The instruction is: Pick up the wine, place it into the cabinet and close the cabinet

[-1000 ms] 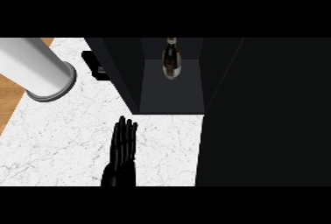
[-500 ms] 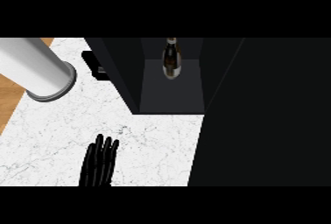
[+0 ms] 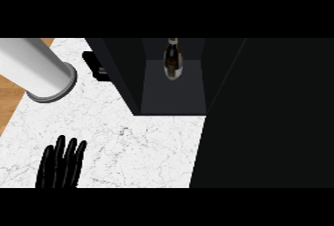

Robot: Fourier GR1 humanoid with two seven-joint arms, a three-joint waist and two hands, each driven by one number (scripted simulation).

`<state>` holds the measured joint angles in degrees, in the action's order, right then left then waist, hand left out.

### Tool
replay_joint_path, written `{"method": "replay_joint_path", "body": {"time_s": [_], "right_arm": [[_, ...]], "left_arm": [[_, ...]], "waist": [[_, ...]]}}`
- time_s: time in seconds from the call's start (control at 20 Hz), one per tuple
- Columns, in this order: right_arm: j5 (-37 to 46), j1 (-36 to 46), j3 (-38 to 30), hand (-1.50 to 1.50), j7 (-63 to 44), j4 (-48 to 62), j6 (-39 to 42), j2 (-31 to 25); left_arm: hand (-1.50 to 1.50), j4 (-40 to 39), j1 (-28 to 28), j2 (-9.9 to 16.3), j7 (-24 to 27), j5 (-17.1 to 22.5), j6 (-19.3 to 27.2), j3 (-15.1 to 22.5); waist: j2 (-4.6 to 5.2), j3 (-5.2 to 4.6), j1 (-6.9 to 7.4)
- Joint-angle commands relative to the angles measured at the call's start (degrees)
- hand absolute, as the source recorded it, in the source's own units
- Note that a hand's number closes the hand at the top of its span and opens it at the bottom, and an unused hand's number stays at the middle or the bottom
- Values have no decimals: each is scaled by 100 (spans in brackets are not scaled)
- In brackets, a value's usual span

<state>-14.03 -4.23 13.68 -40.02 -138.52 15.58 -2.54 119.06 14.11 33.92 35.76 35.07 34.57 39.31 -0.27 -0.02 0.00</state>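
The wine bottle (image 3: 172,61) stands upright inside the dark cabinet (image 3: 171,95), on its floor near the back. A large dark panel (image 3: 267,114), seemingly the cabinet's door, fills the right side of the view. My left hand (image 3: 60,165) shows at the lower left over the white marble counter (image 3: 140,150), fingers straight and pointing up, open and holding nothing. It is well apart from the cabinet. My right hand does not show.
A big grey cylinder (image 3: 36,68) lies at the upper left, partly over the counter's edge. A small black object (image 3: 94,68) sits just left of the cabinet. Wooden floor (image 3: 9,95) shows past the counter's left edge.
My left hand has drawn back toward the lower left, away from the cabinet. The bottle and cabinet have not moved.
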Motion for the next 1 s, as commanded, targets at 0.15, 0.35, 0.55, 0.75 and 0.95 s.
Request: {"method": "replay_joint_path", "body": {"time_s": [0.15, 0.35, 0.55, 0.75, 0.95], "right_arm": [[-468, -363, 1064, 150, -431, -807, 139, 85], [-14, -226, 1770, 150, -520, -958, 154, 92], [644, -412, 2897, 150, -471, -1004, -124, 251], [877, 9, 3200, 150, -484, -903, -701, 254], [1511, 306, 4118, 150, -315, -491, -1556, 251]], "left_arm": [[-150, 152, 405, 444, 165, 561, -629, -1015], [-150, 324, 761, 697, 143, 887, -920, -1534], [-150, 561, 1042, 961, -31, 1178, -1080, -2006], [-150, 416, 1310, 1008, 47, 1274, -1492, -2249], [-150, 38, 1330, 1065, 139, 1344, -1950, -2566]], "waist": [[-9, -5, 29], [-11, -9, 34], [-39, -7, -3], [-22, -9, 32], [-23, -13, 8]]}}
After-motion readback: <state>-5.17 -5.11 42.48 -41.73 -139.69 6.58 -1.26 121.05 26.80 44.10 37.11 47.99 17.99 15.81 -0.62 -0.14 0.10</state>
